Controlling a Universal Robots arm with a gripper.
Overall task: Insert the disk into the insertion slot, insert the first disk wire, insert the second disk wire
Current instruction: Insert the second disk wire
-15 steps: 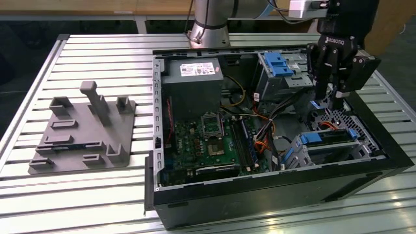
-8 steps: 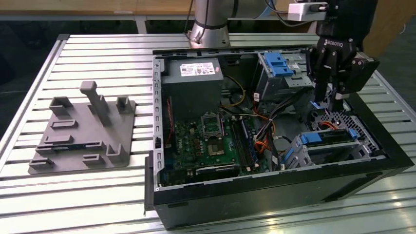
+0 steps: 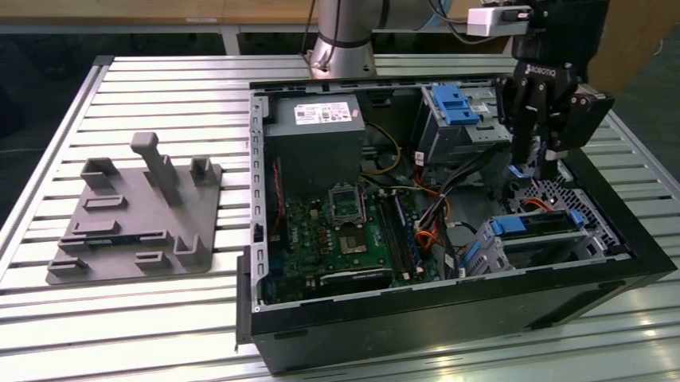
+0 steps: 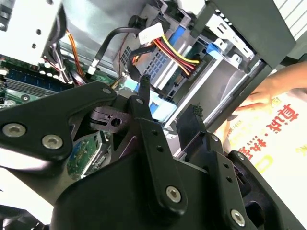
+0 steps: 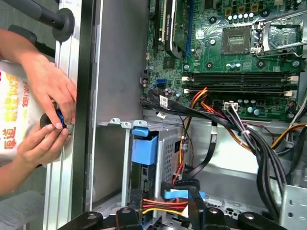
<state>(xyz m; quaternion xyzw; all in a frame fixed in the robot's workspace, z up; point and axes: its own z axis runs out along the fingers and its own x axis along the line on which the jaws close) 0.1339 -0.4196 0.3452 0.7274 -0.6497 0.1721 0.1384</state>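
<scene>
Gripper [image 3: 540, 167] hanging at about rim height over the open computer case [image 3: 425, 326] at the exterior view's right, just beside the taller cage [image 3: 457, 107] with the blue latch; the disk [image 3: 534, 226] lies below it, toward the lower right of that frame, blue rails showing. By the look of it the disk is seated in the insertion slot [image 5: 169, 152], whose perforated wall shows in the first wrist view; so I'd judge this to be wire work.

Close under the tool in the first wrist view sit a red-and-yellow wire bundle [image 5: 163, 206] and a black flat cable [image 5: 211, 146] curling down toward a blue plug [image 5: 178, 195]; which of them is to be handled I cannot say.

Doing it well, I'd reckon: plug square to the disk's socket; a straight push along the socket's line, no twist; loose cable loops kept out of the path, since the harness crowds this corner; gentle force, as such plugs are thin and likely keyed one way.

The pincer is open. Hard to read: the tool's own body covers the disk's sockets, so a seated plug and a resting one would look alike; and a person's hands [image 5: 50, 93] are at the case rim in the first wrist view, pinching something small and blue that I can't identify.
</scene>
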